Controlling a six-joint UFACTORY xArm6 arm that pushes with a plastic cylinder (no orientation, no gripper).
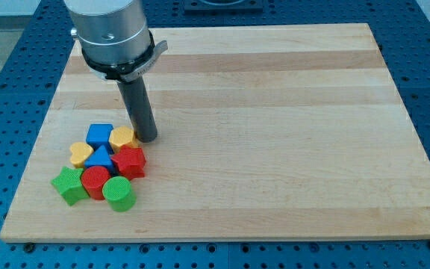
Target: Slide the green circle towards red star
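The arm comes down from the view's top left, and its dark rod stands straight up on the wooden board (275, 112). It holds nothing. My tip (147, 138) rests just right of the yellow block (122, 137), above the red star (131, 161).

There are eight blocks in one tight bunch: two yellow, two blue, two red, and two green (one green star (69, 184) and one green circle (118, 193)).

The green circle sits at the bunch's bottom, touching the red circle (95, 180), just below the red star.

The blue triangle (101, 159) is partly hidden. The blue square (99, 135) and yellow heart (80, 153) sit behind.
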